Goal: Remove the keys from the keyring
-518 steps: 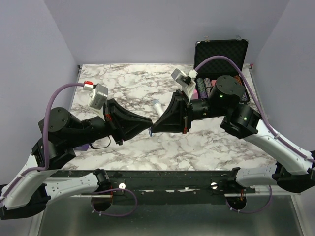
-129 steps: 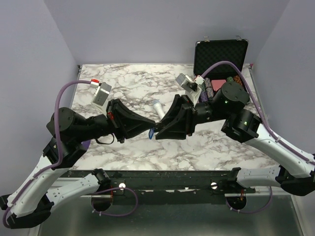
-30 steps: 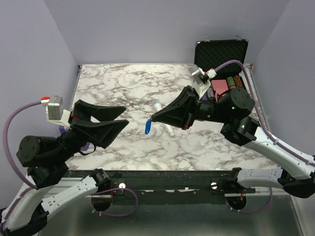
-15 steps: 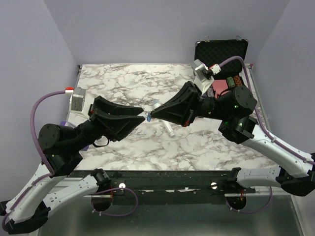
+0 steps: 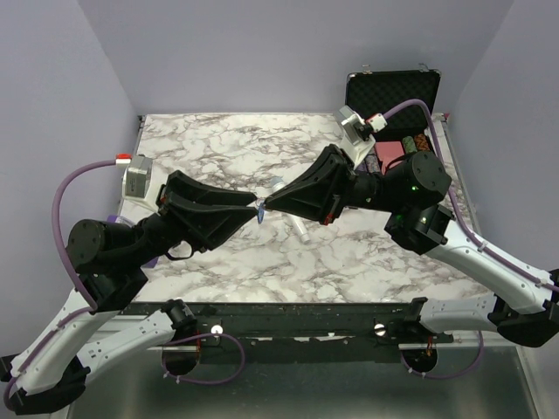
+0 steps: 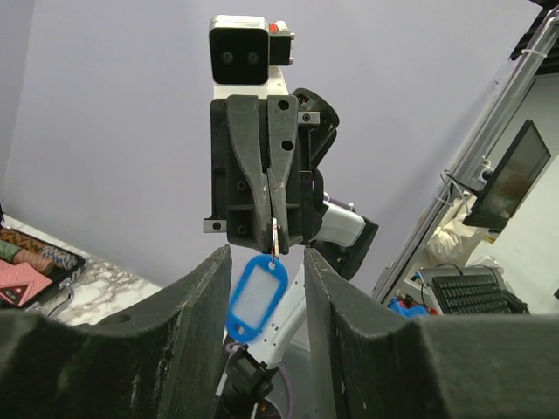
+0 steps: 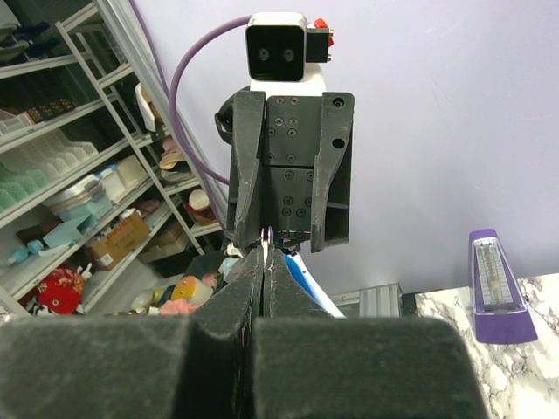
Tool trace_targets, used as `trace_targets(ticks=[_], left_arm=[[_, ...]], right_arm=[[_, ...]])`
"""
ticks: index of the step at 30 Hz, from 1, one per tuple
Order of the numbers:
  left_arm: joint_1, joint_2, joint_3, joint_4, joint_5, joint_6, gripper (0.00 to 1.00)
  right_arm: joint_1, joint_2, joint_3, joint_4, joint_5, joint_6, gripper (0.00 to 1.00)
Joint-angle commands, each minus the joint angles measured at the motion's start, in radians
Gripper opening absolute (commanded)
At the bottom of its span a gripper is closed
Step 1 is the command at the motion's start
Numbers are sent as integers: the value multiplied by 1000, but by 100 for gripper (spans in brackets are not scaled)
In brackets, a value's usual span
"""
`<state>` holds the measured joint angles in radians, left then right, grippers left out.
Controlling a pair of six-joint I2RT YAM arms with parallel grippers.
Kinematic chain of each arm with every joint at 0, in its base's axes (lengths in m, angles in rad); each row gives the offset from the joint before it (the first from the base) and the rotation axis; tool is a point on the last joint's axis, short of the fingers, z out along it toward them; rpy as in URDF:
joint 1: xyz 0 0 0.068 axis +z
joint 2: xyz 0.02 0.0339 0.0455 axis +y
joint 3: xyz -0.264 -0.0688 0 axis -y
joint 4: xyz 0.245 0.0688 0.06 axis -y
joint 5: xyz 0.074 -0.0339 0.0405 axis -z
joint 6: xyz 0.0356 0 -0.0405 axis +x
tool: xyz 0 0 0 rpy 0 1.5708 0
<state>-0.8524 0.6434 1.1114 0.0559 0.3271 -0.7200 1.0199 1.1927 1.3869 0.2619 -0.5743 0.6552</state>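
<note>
The left gripper (image 5: 252,206) is raised above the marble table (image 5: 218,144), a little to the 9 o'clock side of its middle, and its jaws are held apart. In the left wrist view a clear gap is seen between its fingers (image 6: 188,336). Through that gap the key (image 6: 256,298) is seen, its blue head hanging at 6 o'clock from the keyring (image 6: 274,236). Whether the left fingers touch the key cannot be told. The thin silver ring is pinched at the very tips of the right gripper (image 5: 267,207), whose jaws are pressed together on it. This gripper is pointed toward 9 o'clock, tip to tip with the left one. Below and past the tips, at about 4 o'clock from the key in the top view, a white microphone (image 5: 299,229) is laid on the table, partly hidden under the right gripper. A purple metronome (image 7: 492,288) is seen upright on the marble in the right wrist view. Farthest off, at the table's 1 o'clock corner, a black case (image 5: 391,87) is stood open, with coloured items inside it.
</note>
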Motion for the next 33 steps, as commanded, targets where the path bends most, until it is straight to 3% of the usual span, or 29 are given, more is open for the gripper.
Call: trace_targets(ticks=[1, 12, 15, 16, 23, 33], left_arm=[[-4, 13, 25, 32, 27, -4, 45], [-16, 33, 30, 27, 32, 2, 26], [-19, 33, 39, 10, 26, 10, 3], [-20, 35, 38, 6, 23, 11, 0], [-22, 27, 50, -24, 20, 27, 0], [-23, 113, 252, -388, 136, 180, 0]], right_arm=[[5, 8, 29, 27, -30, 8, 1], [3, 8, 27, 17, -30, 3, 1], [3, 10, 24, 14, -32, 3, 1], [3, 7, 21, 13, -32, 4, 1], [3, -8, 6, -7, -29, -3, 1], [5, -12, 44, -170, -30, -69, 1]])
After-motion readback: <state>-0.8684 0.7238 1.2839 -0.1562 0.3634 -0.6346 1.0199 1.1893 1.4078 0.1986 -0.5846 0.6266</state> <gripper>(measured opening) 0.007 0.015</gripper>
